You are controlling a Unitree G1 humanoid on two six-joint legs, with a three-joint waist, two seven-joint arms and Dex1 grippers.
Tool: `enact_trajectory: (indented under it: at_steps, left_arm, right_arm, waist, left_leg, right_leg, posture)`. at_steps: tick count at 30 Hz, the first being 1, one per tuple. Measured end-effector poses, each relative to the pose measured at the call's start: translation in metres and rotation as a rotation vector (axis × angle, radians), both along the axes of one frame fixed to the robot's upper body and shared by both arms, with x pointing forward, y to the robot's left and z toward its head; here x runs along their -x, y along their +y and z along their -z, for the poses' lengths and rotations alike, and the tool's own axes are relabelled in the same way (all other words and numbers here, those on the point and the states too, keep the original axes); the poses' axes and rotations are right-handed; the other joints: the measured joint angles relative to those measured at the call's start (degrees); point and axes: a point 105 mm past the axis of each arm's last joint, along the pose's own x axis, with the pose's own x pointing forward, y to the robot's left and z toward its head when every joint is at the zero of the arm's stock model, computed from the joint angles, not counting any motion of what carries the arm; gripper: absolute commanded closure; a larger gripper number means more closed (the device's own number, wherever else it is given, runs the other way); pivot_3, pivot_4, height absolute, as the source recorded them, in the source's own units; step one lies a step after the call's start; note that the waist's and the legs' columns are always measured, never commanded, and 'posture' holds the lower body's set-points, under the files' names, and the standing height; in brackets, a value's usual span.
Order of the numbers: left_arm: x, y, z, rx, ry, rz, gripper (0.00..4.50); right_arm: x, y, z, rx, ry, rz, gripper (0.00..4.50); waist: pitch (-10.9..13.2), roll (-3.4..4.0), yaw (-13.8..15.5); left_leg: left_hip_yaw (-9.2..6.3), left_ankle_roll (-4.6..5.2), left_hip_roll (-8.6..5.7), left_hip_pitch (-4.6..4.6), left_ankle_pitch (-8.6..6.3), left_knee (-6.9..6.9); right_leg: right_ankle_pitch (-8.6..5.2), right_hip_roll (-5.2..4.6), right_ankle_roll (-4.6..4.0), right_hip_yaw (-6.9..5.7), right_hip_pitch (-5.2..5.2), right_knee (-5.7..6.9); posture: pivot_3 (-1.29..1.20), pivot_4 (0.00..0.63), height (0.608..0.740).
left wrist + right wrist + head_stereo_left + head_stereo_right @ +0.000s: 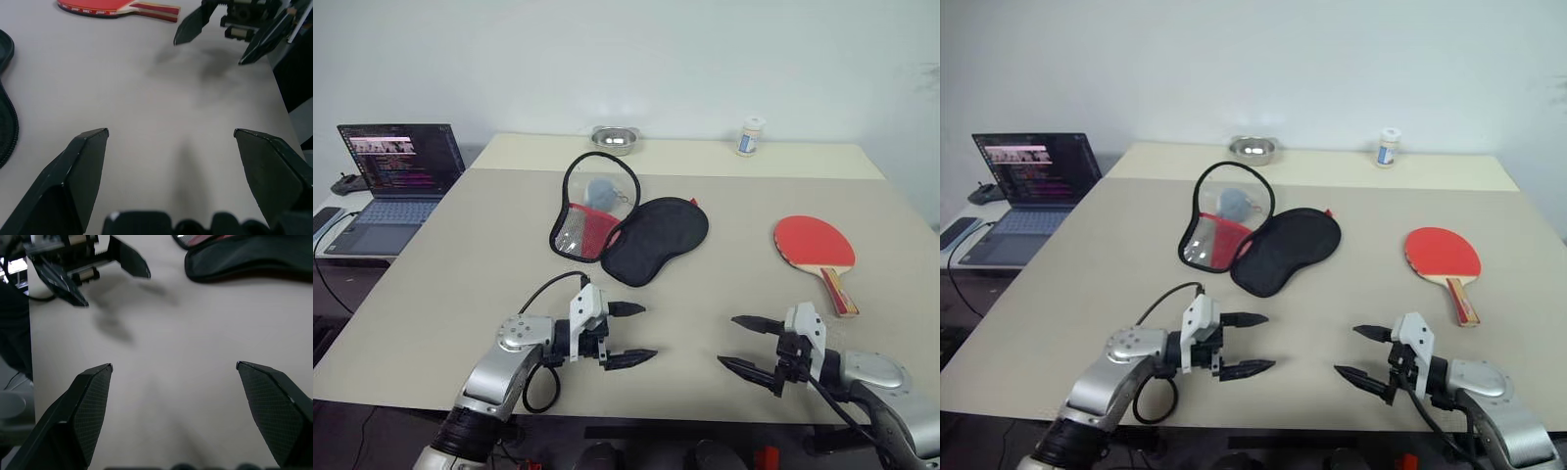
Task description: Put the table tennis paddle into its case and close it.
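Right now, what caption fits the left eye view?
Open grippers, left and right, face each other; case lies open, paddle apart.

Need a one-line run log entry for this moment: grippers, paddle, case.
left gripper: open, empty | right gripper: open, empty | table tennis paddle: on table, robot's right, untouched | case: unzipped, lying open mid-table | step: pick not started

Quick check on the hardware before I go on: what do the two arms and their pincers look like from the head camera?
Both arms have rounded silver-grey shells. Each ends in a white block carrying a black motor housing and two black, tapered, pointed fingers. The left pincer has a black cable looping from its white block back under the forearm. The right pincer has a thinner black cable running along its wrist. No markings can be read.
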Motion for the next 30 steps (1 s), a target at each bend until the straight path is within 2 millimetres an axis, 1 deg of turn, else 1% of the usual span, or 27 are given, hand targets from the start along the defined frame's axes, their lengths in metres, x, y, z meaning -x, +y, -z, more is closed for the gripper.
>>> enact_trajectory:
  at_steps: [3, 5, 7, 9, 11, 13, 16, 20, 23, 27, 30]
  left_arm:
    - [-0.003, -0.004, 0.000, 0.021, 0.004, -0.004, 0.00]
    - [-0.008, -0.007, -0.002, 0.034, -0.007, -0.007, 0.00]
    - [-0.014, -0.009, -0.008, 0.044, -0.024, -0.023, 0.00]
    - [-0.020, -0.011, -0.017, 0.062, -0.049, -0.037, 0.00]
    - [-0.025, -0.009, -0.022, 0.064, -0.063, -0.044, 0.00]
    - [-0.031, -0.006, -0.022, 0.058, -0.064, -0.057, 0.00]
    - [-0.036, 0.001, -0.020, 0.036, -0.063, -0.058, 0.00]
    - [-0.053, 0.005, -0.024, 0.013, -0.105, -0.087, 0.00]
    - [-0.071, 0.003, -0.029, -0.006, -0.147, -0.121, 0.00]
    - [-0.095, -0.002, -0.018, -0.101, -0.166, -0.150, 0.00]
    - [-0.105, -0.001, -0.009, -0.153, -0.150, -0.157, 0.00]
  right_arm:
    - [0.000, -0.002, -0.002, 0.028, 0.019, 0.029, 0.04]
    - [-0.003, -0.005, -0.008, 0.021, 0.022, 0.070, 0.04]
    - [-0.007, -0.004, -0.021, -0.006, 0.011, 0.085, 0.04]
    - [-0.010, 0.000, -0.037, -0.031, -0.022, 0.085, 0.04]
    - [-0.013, 0.003, -0.049, -0.046, -0.049, 0.095, 0.04]
    - [-0.021, 0.001, -0.064, -0.067, -0.075, 0.127, 0.04]
    - [-0.027, 0.003, -0.079, -0.070, -0.104, 0.138, 0.04]
    - [-0.030, 0.002, -0.081, -0.045, -0.099, 0.158, 0.04]
    - [-0.028, -0.002, -0.084, -0.010, -0.101, 0.160, 0.04]
    - [-0.015, 0.001, -0.086, 0.004, -0.094, 0.124, 0.04]
    - [-0.009, 0.002, -0.086, 0.048, -0.086, 0.090, 0.04]
  waist:
    - [0.00, -0.01, 0.05]
    - [0.02, -0.04, 0.09]
    - [0.02, -0.04, 0.09]
    - [0.03, -0.05, 0.03]
    - [0.03, -0.05, -0.02]
    - [0.03, -0.05, -0.06]
    - [0.05, -0.09, -0.02]
    - [0.08, -0.13, 0.25]
    - [0.10, -0.17, 0.49]
    - [0.13, -0.23, 0.55]
    - [0.17, -0.29, 0.37]
  left_leg:
    - [0.00, 0.00, -0.01, -0.01, 0.00, 0.01]
    - [-0.01, 0.01, -0.01, -0.02, 0.01, 0.02]
    - [-0.01, 0.01, -0.01, -0.02, 0.01, 0.02]
    - [-0.01, 0.01, 0.00, -0.02, 0.01, 0.02]
    - [-0.01, 0.01, -0.01, -0.01, 0.01, 0.00]
    - [0.00, 0.01, -0.01, -0.02, 0.01, 0.00]
    - [-0.03, 0.01, -0.01, -0.06, 0.01, -0.01]
    - [-0.05, 0.02, -0.05, -0.11, 0.01, -0.01]
    - [-0.04, 0.03, -0.08, -0.14, 0.00, 0.00]
    - [-0.06, 0.04, -0.08, -0.18, -0.01, -0.02]
    - [-0.04, 0.05, -0.08, -0.17, -0.01, -0.02]
  right_leg:
    - [0.00, -0.01, 0.00, 0.00, 0.00, 0.00]
    - [0.00, -0.01, 0.00, -0.01, 0.00, 0.00]
    - [0.00, 0.00, 0.01, -0.01, 0.00, 0.00]
    - [0.00, 0.01, 0.01, -0.01, 0.00, 0.00]
    - [0.00, 0.02, 0.01, -0.01, 0.00, 0.00]
    - [0.00, 0.02, 0.01, -0.01, -0.02, 0.00]
    - [0.00, 0.02, 0.01, -0.05, -0.03, -0.02]
    - [0.00, 0.00, 0.01, -0.08, -0.03, -0.06]
    - [0.04, -0.01, 0.08, -0.08, -0.03, -0.15]
    - [0.04, 0.01, 0.08, -0.12, -0.03, -0.18]
    - [0.05, 0.01, 0.10, -0.12, -0.04, -0.19]
  posture:
    - [0.00, 0.150, 0.740]
    - [0.00, 0.150, 0.740]
    - [0.00, 0.150, 0.740]
    - [0.00, 0.150, 0.740]
    - [0.00, 0.150, 0.740]
    - [0.00, 0.150, 0.740]
    - [0.00, 0.150, 0.740]
    - [0.00, 0.150, 0.740]
    - [0.00, 0.150, 0.740]
    - [0.00, 0.150, 0.740]
    - [0.00, 0.150, 0.740]
